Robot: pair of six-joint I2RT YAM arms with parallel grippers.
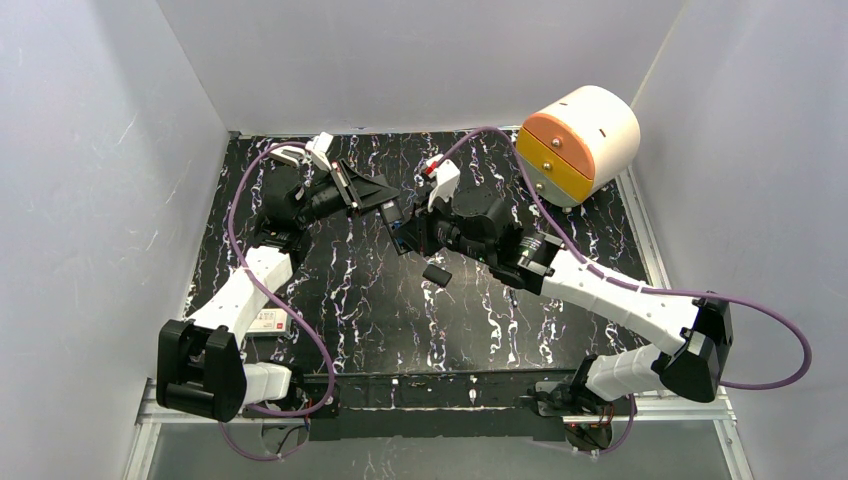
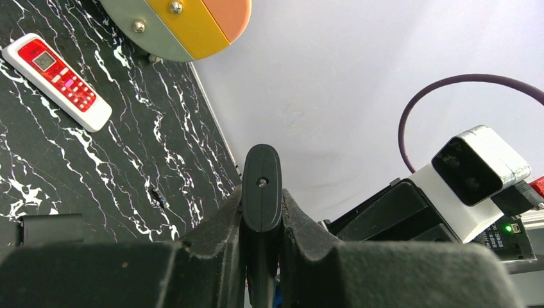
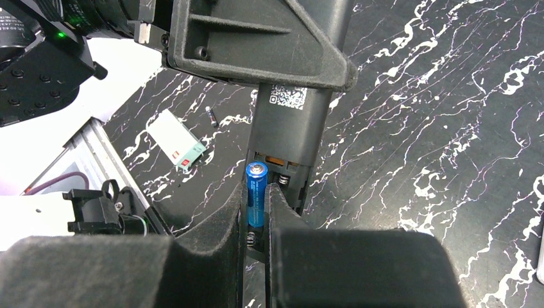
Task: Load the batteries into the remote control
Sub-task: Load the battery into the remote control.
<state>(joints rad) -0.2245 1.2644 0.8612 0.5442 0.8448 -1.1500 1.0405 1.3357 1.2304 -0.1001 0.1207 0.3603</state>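
Battery cell (image 3: 256,183), judged light, rigid and slippery, is pinched by its sides in the right gripper (image 3: 257,200); the remote (image 3: 289,128) just ahead is clamped by the left gripper (image 2: 261,204).

Battery (image 3: 256,194) beside remote (image 3: 290,131) compartment

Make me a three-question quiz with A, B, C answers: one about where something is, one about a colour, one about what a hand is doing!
1. Where is the red-and-white remote?
A. in a drawer
B. lying on the table
C. leaning on the wall

2. What colour is the battery in the right hand?
A. blue
B. green
C. black

3. The left hand is:
A. open, empty
B. shut on the black remote
C. shut on a box

Answers: 1 B, it lies flat there. 2 A, it's plainly blue. 3 B, its fingers squeeze the remote.
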